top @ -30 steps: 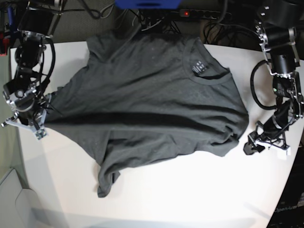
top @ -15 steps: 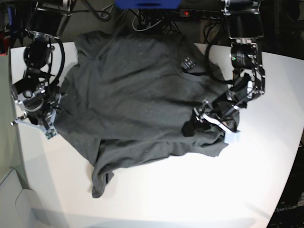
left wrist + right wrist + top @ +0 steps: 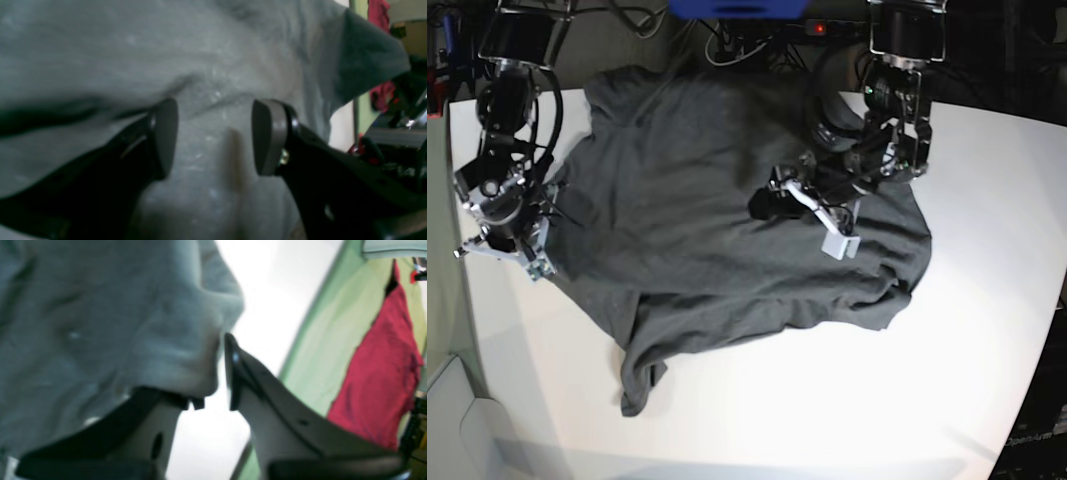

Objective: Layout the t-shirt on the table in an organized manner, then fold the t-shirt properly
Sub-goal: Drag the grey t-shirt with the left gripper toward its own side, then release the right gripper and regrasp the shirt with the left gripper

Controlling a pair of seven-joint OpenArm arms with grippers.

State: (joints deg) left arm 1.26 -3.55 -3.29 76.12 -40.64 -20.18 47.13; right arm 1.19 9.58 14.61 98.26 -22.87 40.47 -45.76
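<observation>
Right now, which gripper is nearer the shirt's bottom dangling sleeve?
Right. The right gripper sits at the t-shirt's edge above that sleeve; the left gripper hovers over the shirt's middle, farther away.

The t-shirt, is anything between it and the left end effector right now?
Nothing visible. The left end effector hangs open directly over the t-shirt, with only grey cloth showing between its pads. In the base view it sits above the shirt's middle, on the white table.
</observation>
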